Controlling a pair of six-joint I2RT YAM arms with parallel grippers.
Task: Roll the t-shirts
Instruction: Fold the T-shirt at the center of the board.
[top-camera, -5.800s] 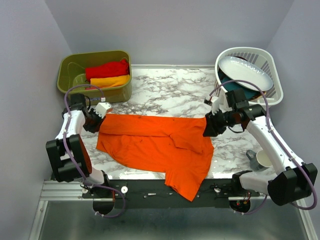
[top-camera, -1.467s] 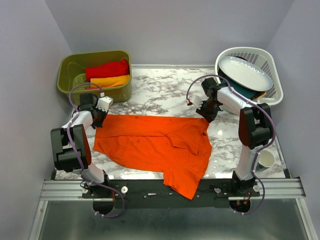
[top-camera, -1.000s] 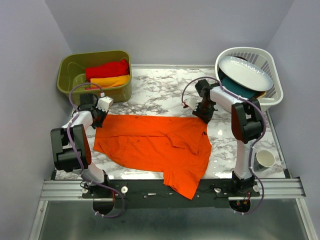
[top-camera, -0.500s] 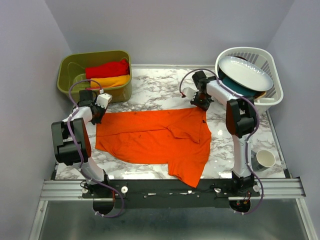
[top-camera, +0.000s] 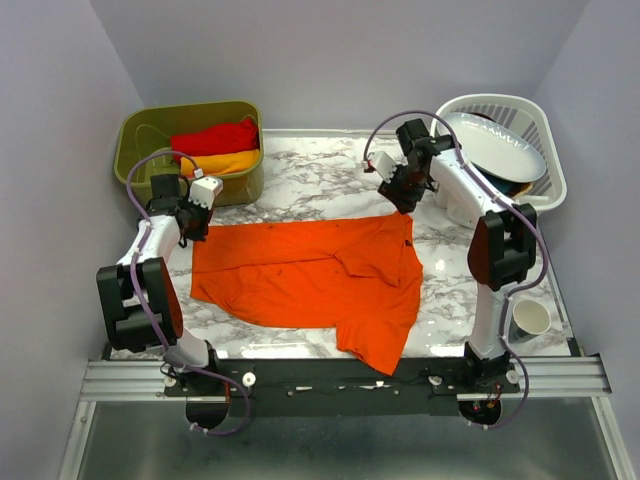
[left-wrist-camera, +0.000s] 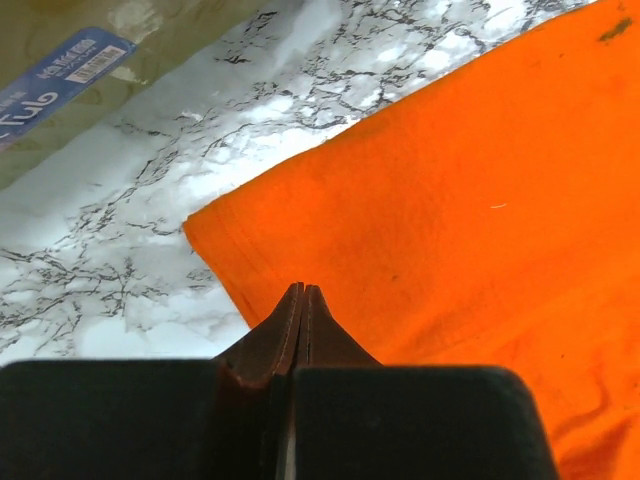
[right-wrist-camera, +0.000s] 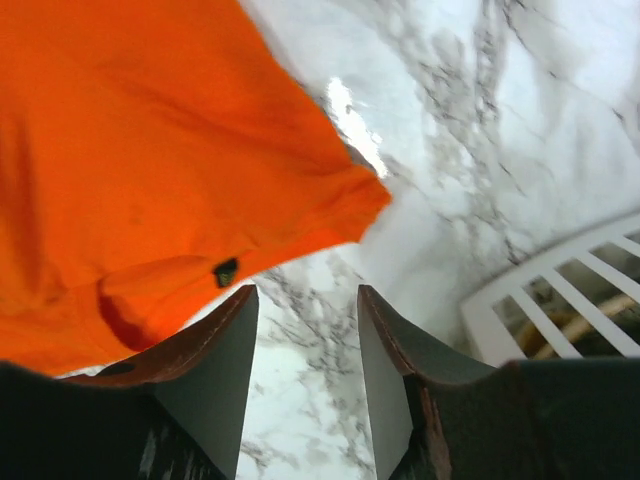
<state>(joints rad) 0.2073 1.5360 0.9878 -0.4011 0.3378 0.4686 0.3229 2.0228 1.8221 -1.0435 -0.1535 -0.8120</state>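
Lying flat, orange t-shirt (top-camera: 310, 270) stretches lengthwise left to right.

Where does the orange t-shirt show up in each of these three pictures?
Top external: the orange t-shirt lies spread mid-table, between the two arms.
Left wrist: the orange t-shirt fills the right side, with one corner pointing left.
Right wrist: the orange t-shirt fills the upper left.
Shared landmark: the marble tabletop bordering it.

Top view overlooks the whole tabletop (top-camera: 320, 180) from above its near edge; both close wrist views share the orange t-shirt (top-camera: 300, 270)
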